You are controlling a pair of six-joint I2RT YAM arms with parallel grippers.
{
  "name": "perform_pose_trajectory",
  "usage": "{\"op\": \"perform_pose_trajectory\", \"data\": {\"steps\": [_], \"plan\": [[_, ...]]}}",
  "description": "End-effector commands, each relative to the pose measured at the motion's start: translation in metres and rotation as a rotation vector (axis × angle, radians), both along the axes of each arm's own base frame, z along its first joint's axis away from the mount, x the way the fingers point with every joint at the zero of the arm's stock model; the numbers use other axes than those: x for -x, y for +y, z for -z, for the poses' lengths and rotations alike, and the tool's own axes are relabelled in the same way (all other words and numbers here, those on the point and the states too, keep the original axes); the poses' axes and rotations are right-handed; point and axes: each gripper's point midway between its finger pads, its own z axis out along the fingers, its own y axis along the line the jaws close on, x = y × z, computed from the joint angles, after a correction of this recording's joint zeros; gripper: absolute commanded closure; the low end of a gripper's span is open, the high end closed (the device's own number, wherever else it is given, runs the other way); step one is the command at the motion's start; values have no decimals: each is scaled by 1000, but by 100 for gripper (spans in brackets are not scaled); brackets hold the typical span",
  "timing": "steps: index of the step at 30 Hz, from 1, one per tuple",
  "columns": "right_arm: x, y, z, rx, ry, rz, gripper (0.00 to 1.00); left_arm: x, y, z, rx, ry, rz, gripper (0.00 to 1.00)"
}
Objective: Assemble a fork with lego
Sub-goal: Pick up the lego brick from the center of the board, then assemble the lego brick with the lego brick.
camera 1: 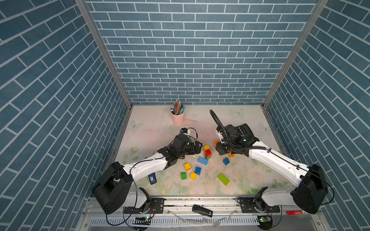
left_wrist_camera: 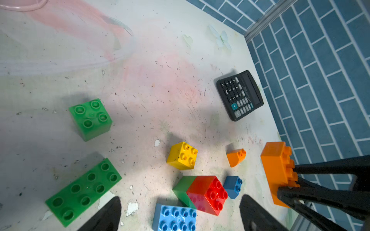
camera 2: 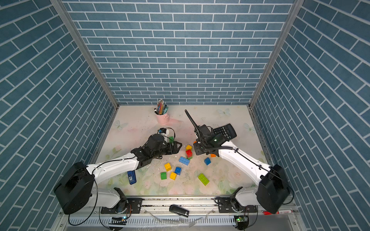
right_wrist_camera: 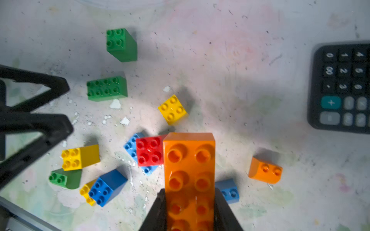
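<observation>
My right gripper (right_wrist_camera: 189,200) is shut on a long orange lego brick (right_wrist_camera: 189,170), held above the table, studs towards the wrist camera; the same brick (camera 1: 216,143) shows in a top view. My left gripper (left_wrist_camera: 181,216) stands open, nothing between its fingers, over a light blue oblong brick (left_wrist_camera: 174,217) and a red brick on a green one (left_wrist_camera: 208,195). Loose lego lies around: a yellow square (left_wrist_camera: 182,156), a small orange piece (left_wrist_camera: 236,158), a green oblong (left_wrist_camera: 84,192), a green square (left_wrist_camera: 90,119), a lime oblong (camera 1: 223,179).
A black calculator (camera 1: 244,130) lies behind the right arm near the right wall. A pink cup of pencils (camera 1: 178,118) stands at the back. A blue device (camera 1: 152,178) lies under the left arm. More small bricks (camera 1: 193,175) sit towards the front.
</observation>
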Motion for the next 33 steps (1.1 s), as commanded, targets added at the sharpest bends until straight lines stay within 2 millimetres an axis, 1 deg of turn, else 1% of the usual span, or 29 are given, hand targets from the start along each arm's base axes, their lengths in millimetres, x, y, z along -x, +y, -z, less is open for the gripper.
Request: {"op": "perform_pose_trajectory", "data": {"steps": [1, 3, 5, 8, 12, 19, 26, 33], "plan": [[8, 13, 5, 21, 93, -54, 100, 1, 17, 5, 65, 28, -33, 6], [6, 21, 8, 59, 91, -59, 100, 1, 23, 5, 76, 29, -40, 6], [1, 25, 11, 90, 94, -53, 100, 3, 24, 4, 78, 27, -34, 6], [-4, 33, 18, 107, 112, -44, 100, 6, 19, 5, 93, 36, 5, 6], [-4, 41, 23, 134, 121, -49, 100, 10, 11, 13, 125, 59, 44, 6], [-9, 46, 32, 148, 133, -21, 100, 10, 5, 17, 147, 68, 62, 7], [-13, 51, 38, 149, 142, -21, 100, 11, 5, 22, 142, 75, 63, 8], [-6, 52, 43, 152, 166, -26, 100, 11, 6, 22, 140, 75, 63, 8]]}}
